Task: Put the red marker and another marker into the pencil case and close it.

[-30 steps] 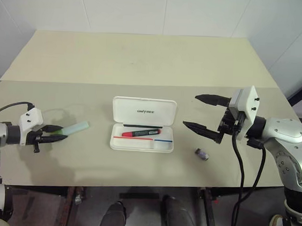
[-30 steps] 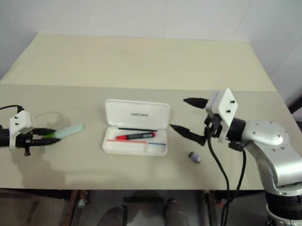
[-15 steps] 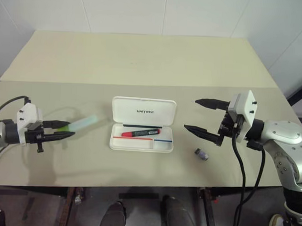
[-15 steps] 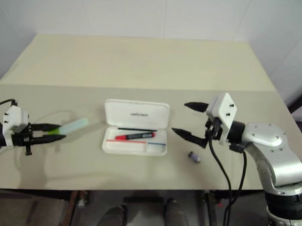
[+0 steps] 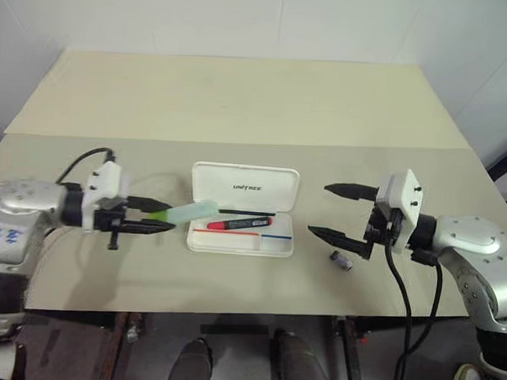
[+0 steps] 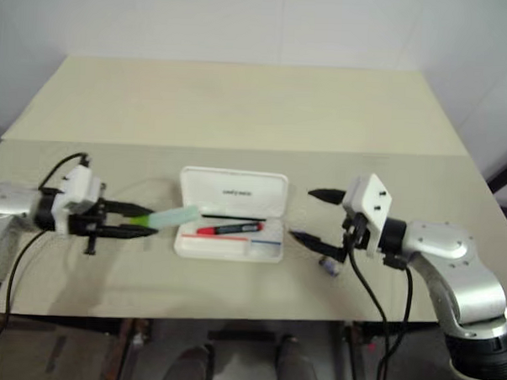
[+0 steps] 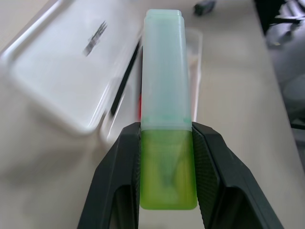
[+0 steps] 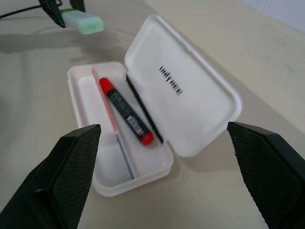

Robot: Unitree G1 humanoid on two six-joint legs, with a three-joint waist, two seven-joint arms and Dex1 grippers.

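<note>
Pale green marker (image 5: 189,211): you have it off the beige table (image 5: 241,97), long axis running left to right, translucent capped end pointing at the white hard plastic hinged pencil case (image 5: 244,190) and reaching its left edge.
Left gripper (image 5: 161,217): your two black fingers are clamped on the bright green end of the marker, one on each side; the wrist view shows both pads against it.
Right gripper (image 5: 337,213): your fingers stand wide apart, gripping nothing, to the right of the case and clear of it.
Pencil case: lid lies back flat, lettering showing.
Case contents: the black-bodied red-capped marker (image 5: 239,224) lies lengthwise in the tray, cap to the left.
Small dark grey stub (image 5: 341,260): on the table, below your right gripper.
</note>
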